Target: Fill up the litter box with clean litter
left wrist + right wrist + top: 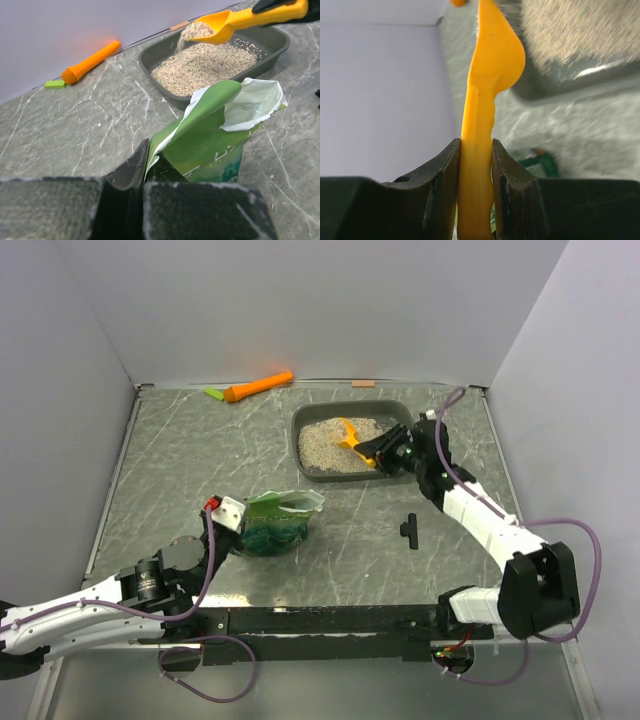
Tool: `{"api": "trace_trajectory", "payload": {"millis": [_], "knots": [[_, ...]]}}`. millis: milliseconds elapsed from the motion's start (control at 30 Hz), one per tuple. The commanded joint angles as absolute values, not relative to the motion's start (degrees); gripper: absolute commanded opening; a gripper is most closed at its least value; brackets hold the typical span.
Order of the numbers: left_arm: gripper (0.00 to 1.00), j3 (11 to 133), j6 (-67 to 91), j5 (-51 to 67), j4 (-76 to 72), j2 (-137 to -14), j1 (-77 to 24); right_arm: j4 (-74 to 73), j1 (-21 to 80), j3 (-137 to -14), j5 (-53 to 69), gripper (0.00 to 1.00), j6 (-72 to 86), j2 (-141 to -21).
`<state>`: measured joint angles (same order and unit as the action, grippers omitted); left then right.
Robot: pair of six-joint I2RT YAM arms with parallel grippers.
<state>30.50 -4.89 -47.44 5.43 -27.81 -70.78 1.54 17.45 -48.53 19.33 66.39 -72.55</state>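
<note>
The grey marble-patterned table (pixel 180 470) is walled in by pale panels. Toward its far right sits the litter box (pixel 330 408), a dark grey tray lying flat and already holding a loose bed of clean litter (pixel 325 445) across most of its floor. Nearer the arms, left of centre, a green litter bag (pixel 275 525) stands upright with its torn mouth open and its pale lining showing. The left gripper (pixel 228 512) is closed tight on the bag's left edge, pinching the film between its fingers (pixel 131 170). The right gripper (pixel 385 448) reaches over the tray's right end, its jaws partly apart and clamped on the handle of an orange scoop (pixel 350 435). The scoop's bowl hangs above the litter, tipped, with granules falling from its lip in the left wrist view. An orange stick (pixel 258 387) with a green piece at its end lies by the back wall, well apart from the tray. A small black T-shaped part (pixel 409 530) lies on the table in front of the tray.
</note>
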Motion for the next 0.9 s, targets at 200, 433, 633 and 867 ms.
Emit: {"api": "trace_trajectory", "payload": {"millis": [200,433,633,867], "knots": [[0.01,32.2,-4.0,-47.8,2.5,-27.2,-70.0,-27.5,16.3,-71.3,9.8,0.0,39.1,-82.5],[0.01,32.6,-3.3,-47.1,3.1,-27.1,-69.9,-38.7,18.7,-76.8,-6.1,0.0,26.5,-86.0],[0.01,32.6,-3.0,-46.2,3.4,-27.4,-69.8,-42.7,28.6,-82.8,-28.3,0.0,16.2,-88.2],[0.01,32.7,-3.0,-46.2,3.7,-27.6,-69.8,-48.4,36.1,-90.8,-37.0,0.0,10.0,-89.9]]}}
